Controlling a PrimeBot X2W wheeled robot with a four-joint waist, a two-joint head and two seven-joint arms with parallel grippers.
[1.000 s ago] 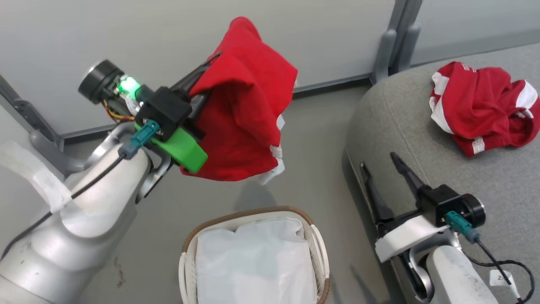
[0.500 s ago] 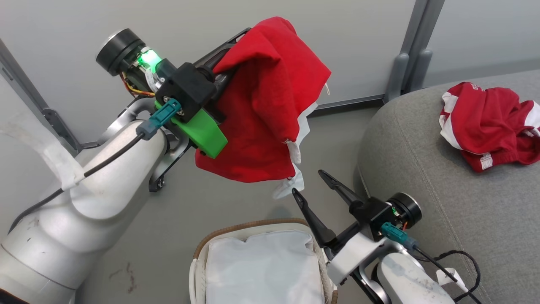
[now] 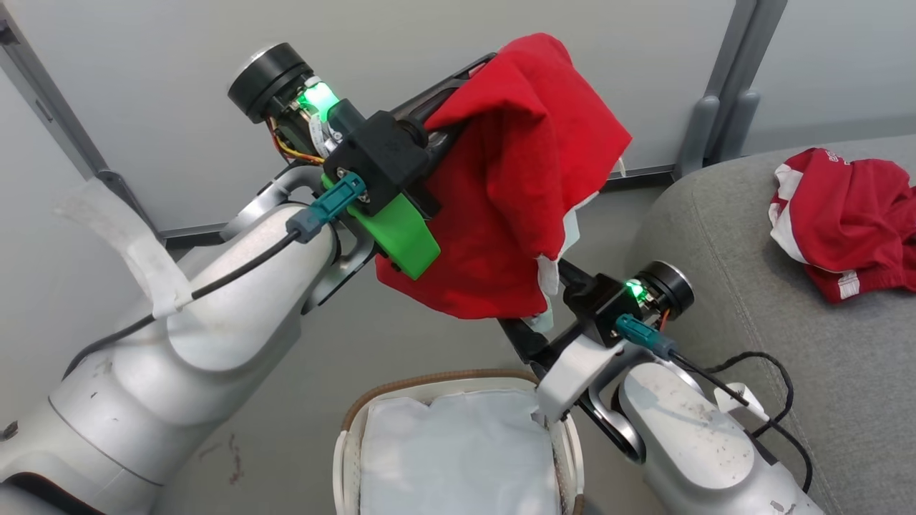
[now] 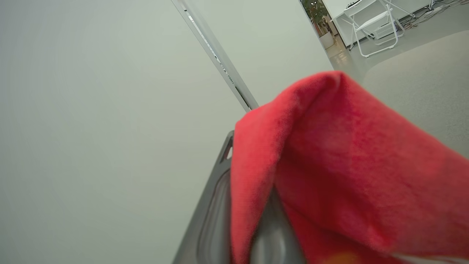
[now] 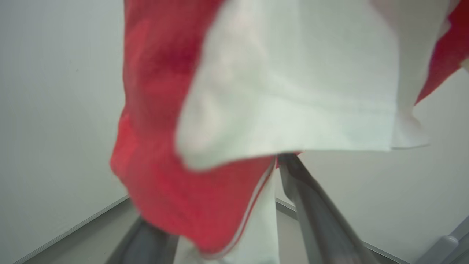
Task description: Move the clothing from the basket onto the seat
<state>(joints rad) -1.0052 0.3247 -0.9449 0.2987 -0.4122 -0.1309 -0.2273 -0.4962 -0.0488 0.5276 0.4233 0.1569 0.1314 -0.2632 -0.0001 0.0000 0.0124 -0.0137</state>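
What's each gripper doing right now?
Left gripper: closed, holding the red garment in the air.
Right gripper: open, holding nothing; the garment's hem hangs between its fingers.

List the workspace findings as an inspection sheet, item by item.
Surface: grey floor, small reddish marks beside the basket.
Job's things: the basket, as far as it is in view, shows its white liner and no clothing; one red garment hangs in the air from the left gripper; a second red garment lies crumpled on the seat.
Clutter: nothing seen.
Grippers: left gripper shut on the hanging garment; right gripper open, fingers at that garment's lower white hem.
Cables: left-arm cable runs along the forearm; right-arm cable loops over the seat.
Surroundings: pale partition panels; white folding chair far off.
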